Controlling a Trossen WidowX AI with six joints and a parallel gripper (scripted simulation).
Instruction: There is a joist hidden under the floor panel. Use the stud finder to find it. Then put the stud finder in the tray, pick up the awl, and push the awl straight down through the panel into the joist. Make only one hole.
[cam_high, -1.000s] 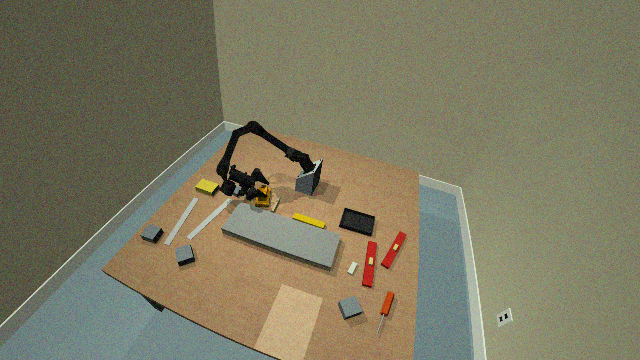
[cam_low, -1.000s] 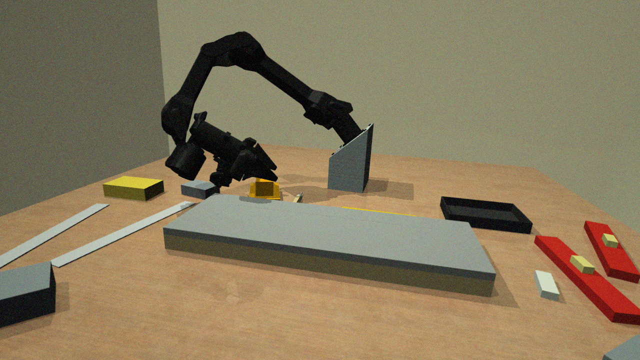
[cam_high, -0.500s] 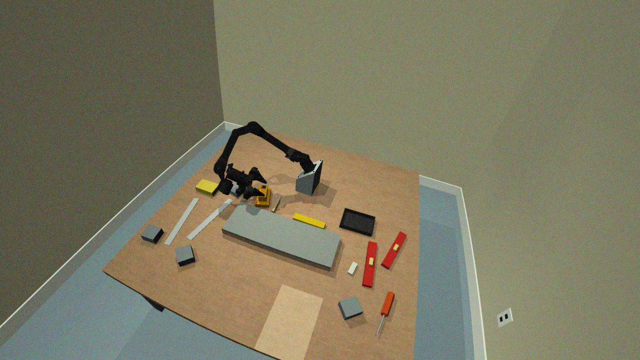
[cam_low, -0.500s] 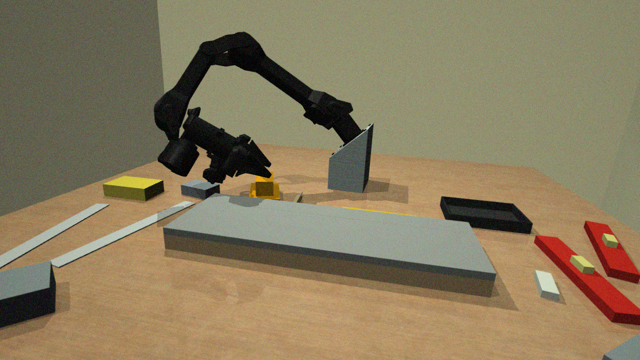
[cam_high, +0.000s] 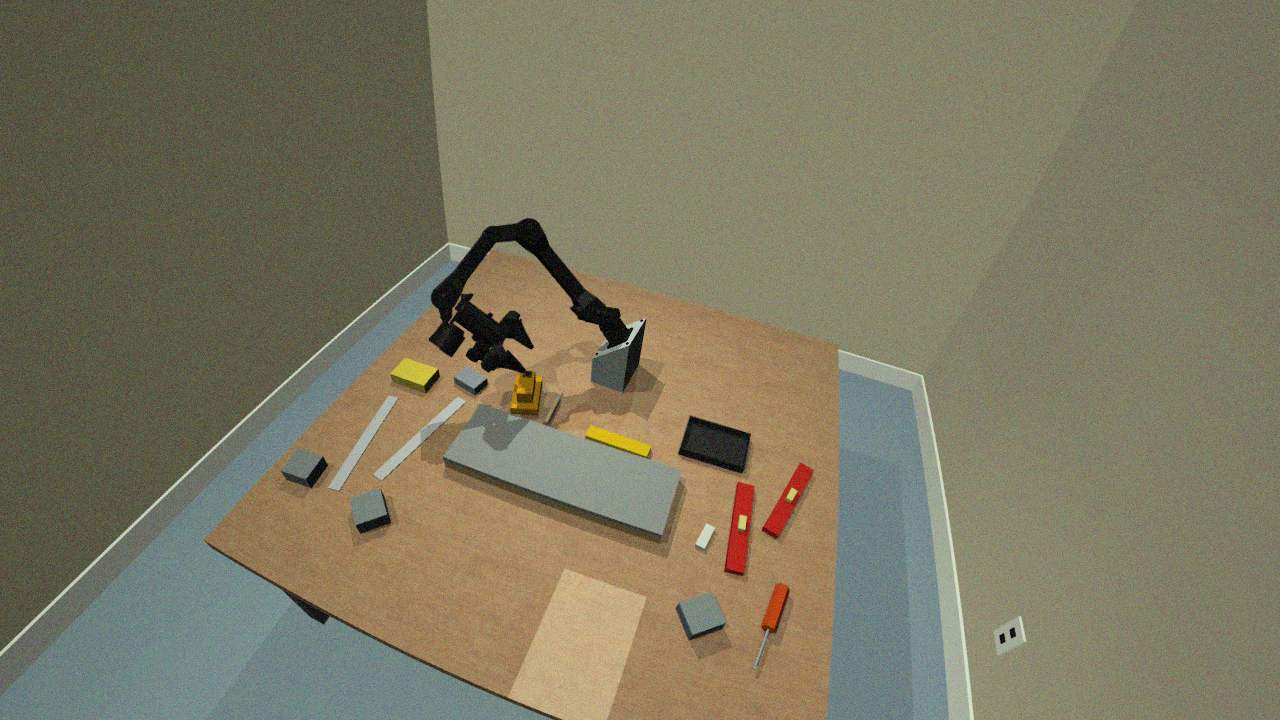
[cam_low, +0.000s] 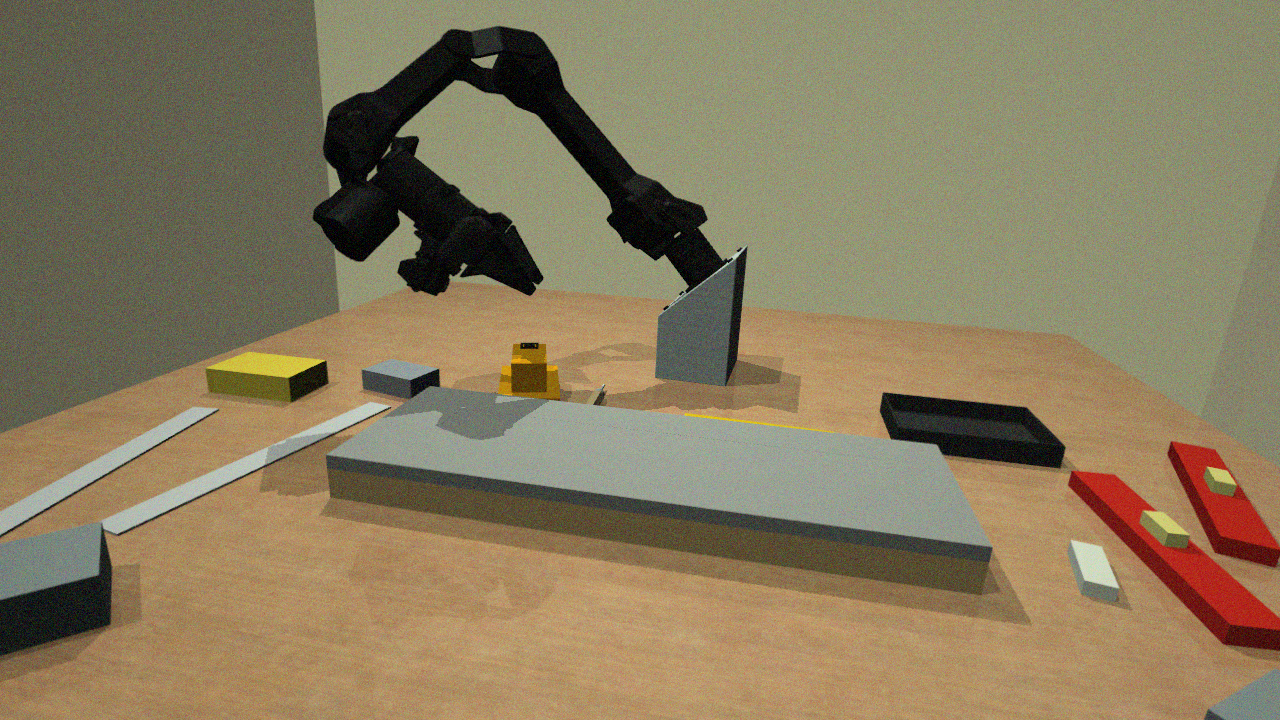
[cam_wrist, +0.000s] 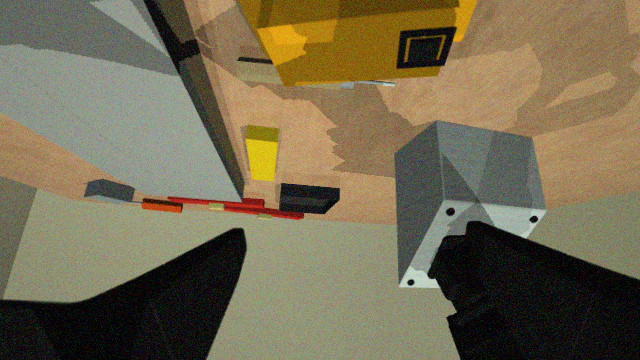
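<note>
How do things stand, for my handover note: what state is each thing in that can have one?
Fingers: open, nothing between them, raised above the table.
Stud finder: upright on the table, not held.
Tray: empty.
Floor panel: lying flat, no hole visible on top.
Orange-handled tool: lying down, not held.

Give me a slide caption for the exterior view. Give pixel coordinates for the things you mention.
Open pincer (cam_low: 483, 284) hovering above the orange-yellow block-shaped device (cam_low: 529, 374), behind the grey panel (cam_low: 662, 465).
</note>
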